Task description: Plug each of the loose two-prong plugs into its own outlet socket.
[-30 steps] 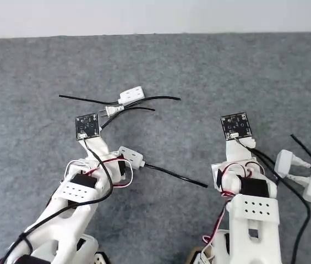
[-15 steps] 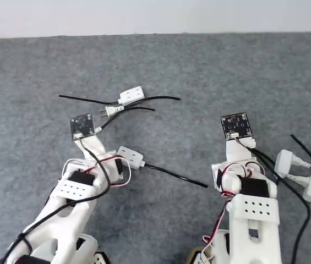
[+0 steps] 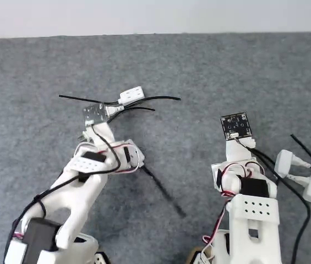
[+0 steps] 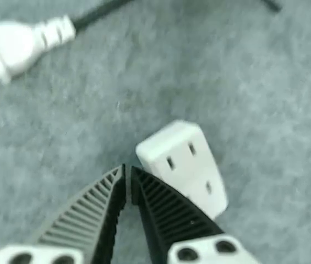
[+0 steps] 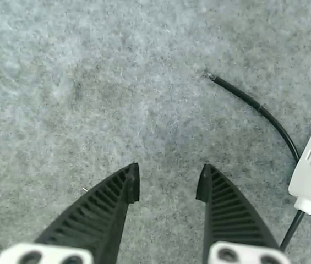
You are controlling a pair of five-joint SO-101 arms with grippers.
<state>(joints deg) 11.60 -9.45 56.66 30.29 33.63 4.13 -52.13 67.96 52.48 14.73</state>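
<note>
Left gripper (image 4: 127,168): jaws all but closed, nothing held, tips just beside white outlet socket (image 4: 181,165) lying on grey mat (image 4: 265,93) | white plug (image 4: 17,44): on black cord, apart from socket, not inserted | Right gripper (image 5: 169,169): jaws parted, empty, above mat.

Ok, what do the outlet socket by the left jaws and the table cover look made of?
Outlet socket: probably moulded plastic, white, smooth and slightly glossy, with rounded edges. Table cover: grey felt or short-pile carpet, judging by its fuzzy matte fibres.

Grey felt tabletop (image 3: 199,71), pale wall (image 3: 155,16)
</note>
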